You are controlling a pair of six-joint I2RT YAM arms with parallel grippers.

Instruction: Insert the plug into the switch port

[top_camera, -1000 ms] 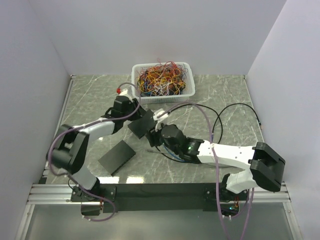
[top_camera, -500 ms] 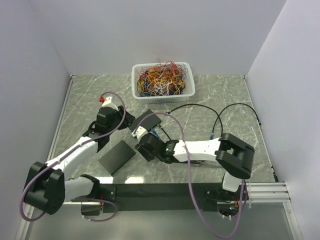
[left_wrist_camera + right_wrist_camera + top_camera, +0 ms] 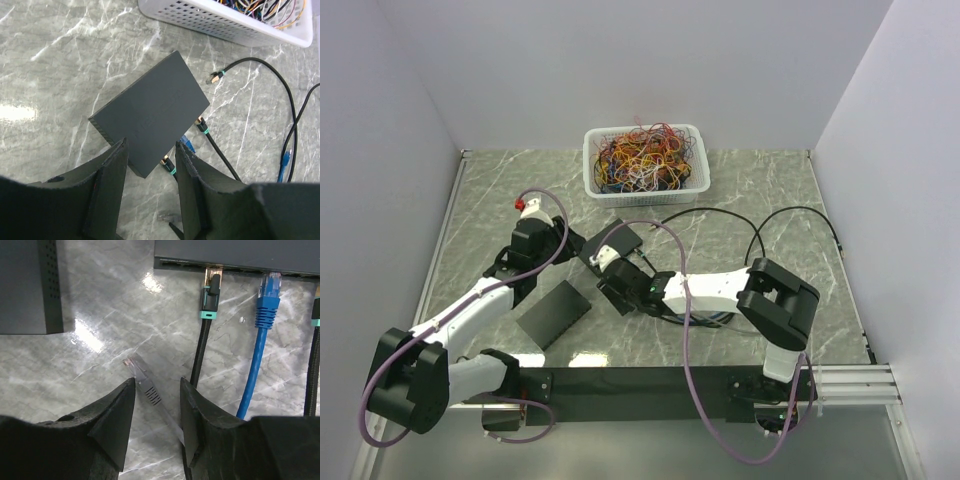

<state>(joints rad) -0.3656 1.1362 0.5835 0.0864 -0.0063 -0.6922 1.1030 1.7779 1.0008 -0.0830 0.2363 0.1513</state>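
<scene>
The switch (image 3: 240, 254) is a flat dark box (image 3: 620, 238); a black plug (image 3: 211, 284), a blue plug (image 3: 269, 290) and another black plug sit in its port row. A loose grey plug (image 3: 137, 371) on a flat pale cable lies on the marble, short of the ports. My right gripper (image 3: 157, 382) is open and straddles that plug, with a gap on each side. In the left wrist view my left gripper (image 3: 150, 145) is open above the near corner of the switch (image 3: 150, 110), with nothing between its fingers.
A second dark box (image 3: 554, 313) lies near the front left, close to the plug (image 3: 27, 285). A white basket (image 3: 645, 160) of tangled wires stands at the back. Black cables (image 3: 760, 235) loop across the right side. A loose black plug (image 3: 216, 76) lies beside the basket.
The left gripper has drawn back to the left of the switch. The right gripper has come down over the loose grey plug, and its jaws have narrowed.
</scene>
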